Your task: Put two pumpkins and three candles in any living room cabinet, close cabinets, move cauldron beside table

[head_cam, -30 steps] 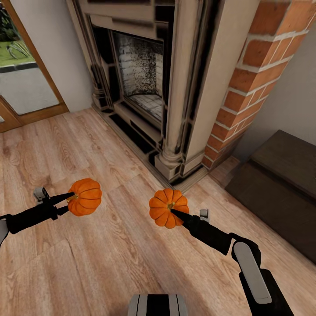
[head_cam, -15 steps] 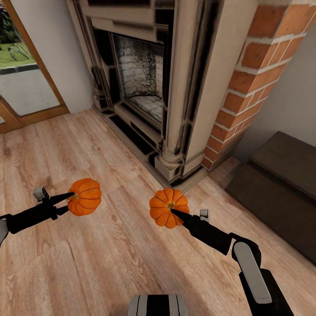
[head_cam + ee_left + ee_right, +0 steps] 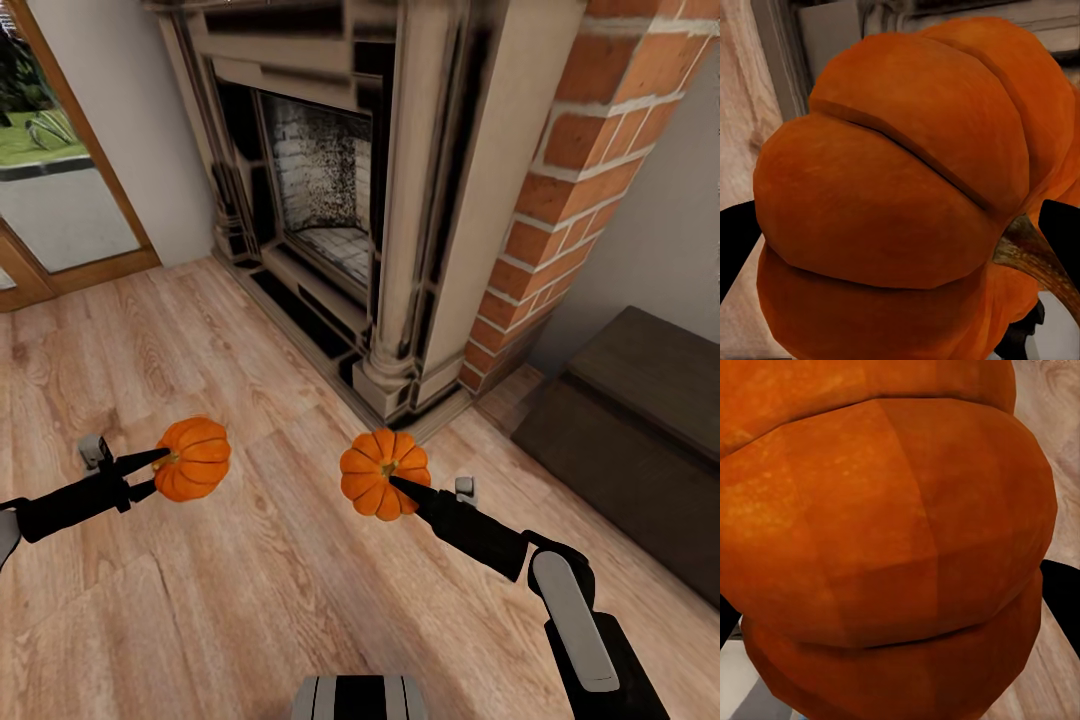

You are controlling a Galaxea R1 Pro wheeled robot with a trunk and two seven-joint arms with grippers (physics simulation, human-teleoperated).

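Two small ribbed pumpkins are already off the floor, one in each gripper. The left pumpkin (image 3: 193,459) hangs at the tip of the left gripper (image 3: 152,471), whose two dark fingers close on it from the stem side; in the left wrist view its orange lobes (image 3: 900,195) and its brown curved stem (image 3: 1035,259) sit right against the camera, with black finger edges at either flank. The right pumpkin (image 3: 385,474) is clamped by the right gripper (image 3: 400,490), one finger lying across its crown near the stem, and its skin (image 3: 885,547) bulges between the dark finger edges in the right wrist view.

Judging by their look, these are light, rigid, smooth-skinned things: unlikely to crush, but rounded enough to roll or squirt out of a two-finger pinch. The safest hold is across the widest girth with the pads seated in the grooves between ribs, not on the stem, which could act as a pivot. The left hold looks shallower, near the fingertips, so quick swings are the risk there.

Both pumpkins hang over the plank floor (image 3: 250,580) in front of the stone fireplace (image 3: 330,200) and its brick chimney side (image 3: 590,130). The dark-brown cabinet (image 3: 640,420) stands against the wall on the right, its fronts apparently shut.
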